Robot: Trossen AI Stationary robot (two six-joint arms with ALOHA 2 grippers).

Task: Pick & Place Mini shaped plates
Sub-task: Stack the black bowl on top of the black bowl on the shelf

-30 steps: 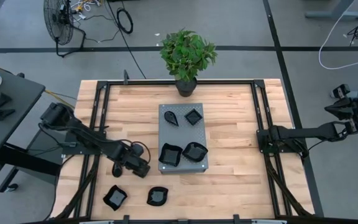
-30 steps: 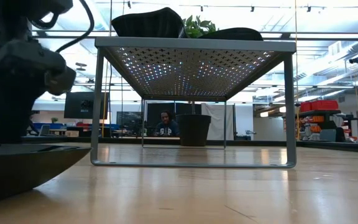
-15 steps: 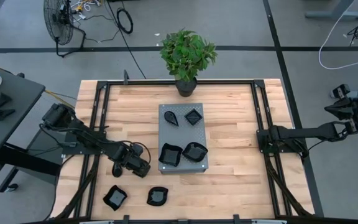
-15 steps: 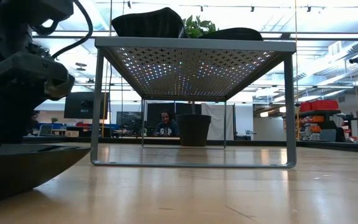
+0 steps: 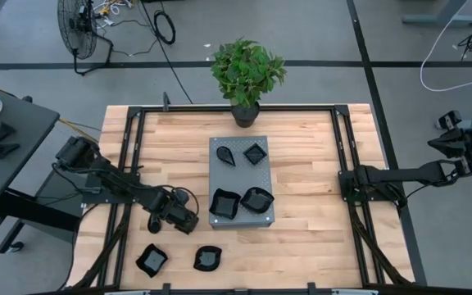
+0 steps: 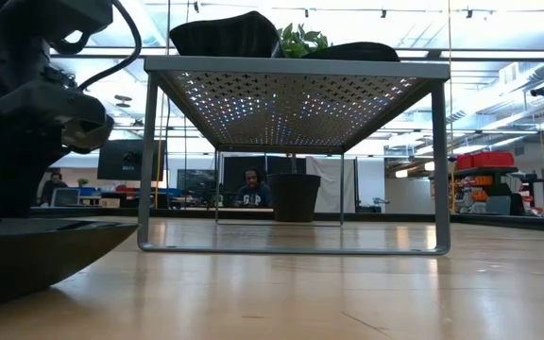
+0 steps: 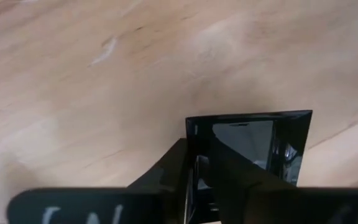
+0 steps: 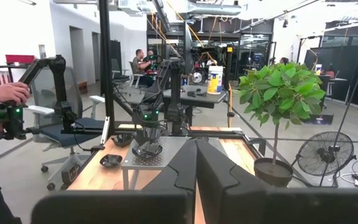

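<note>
The table (image 5: 310, 172) carries a grey perforated stand (image 5: 242, 182) at its middle, raised on thin legs, which looks to be the drop-off point: four black plates already sit on top, a teardrop (image 5: 228, 154) and a small square (image 5: 255, 153) at the far end, two larger ones (image 5: 224, 203) (image 5: 256, 199) at the near end. A potted plant (image 5: 247, 74) stands at the table's far edge, clear of the work.

Two plates remain loose on the wood near the front edge on the left side, a square one (image 5: 152, 260) and a rounded one (image 5: 207, 259), so by my reading the job is partly done.

The left gripper (image 5: 183, 220) is low over the table just beside the stand's near left corner. Its wrist view shows the fingers (image 7: 229, 171) pinching the rim of a square black plate (image 7: 272, 140), one on each side of the wall; an edge grip suits a dish this shallow, since nothing else offers purchase. The plate lies flat on the wood there.

The right gripper (image 8: 196, 163) waits beyond the table's right edge, fingers pressed together and holding nothing
</note>
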